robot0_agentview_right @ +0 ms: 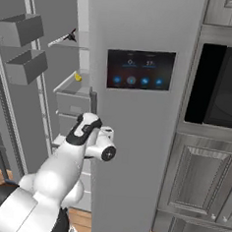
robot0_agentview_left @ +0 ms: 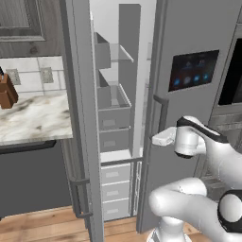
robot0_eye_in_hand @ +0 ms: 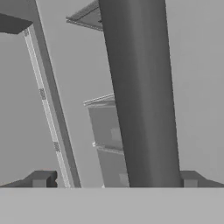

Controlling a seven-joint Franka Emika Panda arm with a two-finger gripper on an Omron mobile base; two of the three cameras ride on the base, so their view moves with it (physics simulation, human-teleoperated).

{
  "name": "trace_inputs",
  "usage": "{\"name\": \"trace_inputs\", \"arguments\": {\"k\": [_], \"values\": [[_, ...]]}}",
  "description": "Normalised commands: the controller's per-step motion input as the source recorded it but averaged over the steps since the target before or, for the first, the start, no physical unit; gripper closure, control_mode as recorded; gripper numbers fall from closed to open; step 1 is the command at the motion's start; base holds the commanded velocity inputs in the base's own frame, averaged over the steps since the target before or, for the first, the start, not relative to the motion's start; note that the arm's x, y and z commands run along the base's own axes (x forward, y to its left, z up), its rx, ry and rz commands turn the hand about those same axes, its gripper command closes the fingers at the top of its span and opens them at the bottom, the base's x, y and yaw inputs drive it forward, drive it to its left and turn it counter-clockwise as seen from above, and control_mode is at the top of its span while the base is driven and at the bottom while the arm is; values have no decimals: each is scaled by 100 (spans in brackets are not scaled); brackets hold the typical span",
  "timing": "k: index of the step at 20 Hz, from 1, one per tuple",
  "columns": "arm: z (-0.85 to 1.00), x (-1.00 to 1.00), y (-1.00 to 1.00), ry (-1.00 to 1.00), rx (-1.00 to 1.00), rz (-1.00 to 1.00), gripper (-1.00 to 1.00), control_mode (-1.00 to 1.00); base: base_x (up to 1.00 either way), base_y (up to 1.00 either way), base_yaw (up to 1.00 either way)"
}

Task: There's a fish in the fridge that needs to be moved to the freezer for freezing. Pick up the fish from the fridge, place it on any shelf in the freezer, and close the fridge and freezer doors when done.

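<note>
Fingertips (robot0_eye_in_hand: 40,178) of the tool (robot0_eye_in_hand: 114,179) sit wide apart in the hand view, with nothing held between them. Right in front of them runs a tall dark grey bar (robot0_eye_in_hand: 142,96), which looks like the edge or handle of the fridge door; I cannot tell if the tool touches it. In the left base view the white tool (robot0_agentview_left: 163,137) is at the handle (robot0_agentview_left: 162,118) of the fridge door (robot0_agentview_left: 198,56), the one with the dark panel (robot0_agentview_left: 193,69) and blue icons. That door stands partly open. The freezer door (robot0_agentview_left: 80,118) stands open. Inside the freezer are grey drawers (robot0_agentview_left: 114,137) and a clear glass shelf (robot0_agentview_left: 124,53). The right base view shows something the left one does not: a small dark thin thing, the fish (robot0_agentview_right: 71,35), lying on a glass shelf high up in the fridge. It also shows a tiny yellow thing (robot0_agentview_right: 78,77) lower down, too small to make out. Far left is a marble bench (robot0_agentview_left: 33,116).
</note>
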Motion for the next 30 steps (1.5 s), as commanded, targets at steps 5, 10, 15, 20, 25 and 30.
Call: {"name": "trace_inputs", "arguments": {"k": [5, 10, 15, 20, 25, 30], "values": [[0, 77, 47, 15, -7, -10, -100, -100, 0, 0, 0], [1, 67, 39, 15, -8, -12, -100, -100, 0, 0, 0], [6, 79, 19, 14, -7, -10, -100, -100, 0, 0, 0], [11, 77, 0, 11, -1, -2, -100, -100, 0, 0, 0], [39, -30, 0, 0, 0, 0, -100, -100, 0, 0, 0], [47, -51, -2, -3, 0, 0, -100, -100, 0, 0, 0]]}}
